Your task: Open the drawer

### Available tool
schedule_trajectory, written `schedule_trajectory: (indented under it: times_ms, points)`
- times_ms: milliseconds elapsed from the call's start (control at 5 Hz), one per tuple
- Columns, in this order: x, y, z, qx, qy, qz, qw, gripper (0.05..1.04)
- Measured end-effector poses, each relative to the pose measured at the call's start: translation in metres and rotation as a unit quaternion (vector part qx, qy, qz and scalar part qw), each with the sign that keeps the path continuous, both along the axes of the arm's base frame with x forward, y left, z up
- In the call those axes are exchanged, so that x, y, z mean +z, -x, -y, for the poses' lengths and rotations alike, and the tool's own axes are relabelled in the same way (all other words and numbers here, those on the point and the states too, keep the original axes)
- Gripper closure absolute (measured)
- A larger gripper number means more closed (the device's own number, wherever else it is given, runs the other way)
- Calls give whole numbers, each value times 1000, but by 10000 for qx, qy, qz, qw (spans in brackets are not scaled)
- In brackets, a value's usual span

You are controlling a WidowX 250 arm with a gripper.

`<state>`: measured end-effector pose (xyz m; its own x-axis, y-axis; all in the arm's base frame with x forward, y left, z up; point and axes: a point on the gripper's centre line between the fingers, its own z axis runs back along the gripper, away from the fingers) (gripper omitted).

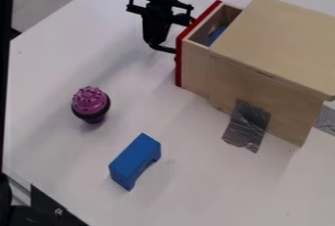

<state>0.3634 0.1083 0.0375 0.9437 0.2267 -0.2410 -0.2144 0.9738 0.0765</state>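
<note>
White bench (137, 107) spreads under a wooden box (275, 39), with a purple toy cupcake (90, 101) and a blue block (135, 159) nearer the camera. At the box's left end, the drawer (179, 61) stands partly out, red front facing left. Its black handle (163, 49) is right by the gripper (155, 38); I can't tell whether that's wide or narrow. Further opening probably needs a pull left and slightly far, away from the box.
</note>
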Motion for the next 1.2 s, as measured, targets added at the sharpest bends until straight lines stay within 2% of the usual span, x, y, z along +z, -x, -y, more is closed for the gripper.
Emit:
schedule_trajectory:
  times_ms: [1200]
  points:
    - [2,0,-14,8,-102,-27,9999,972]
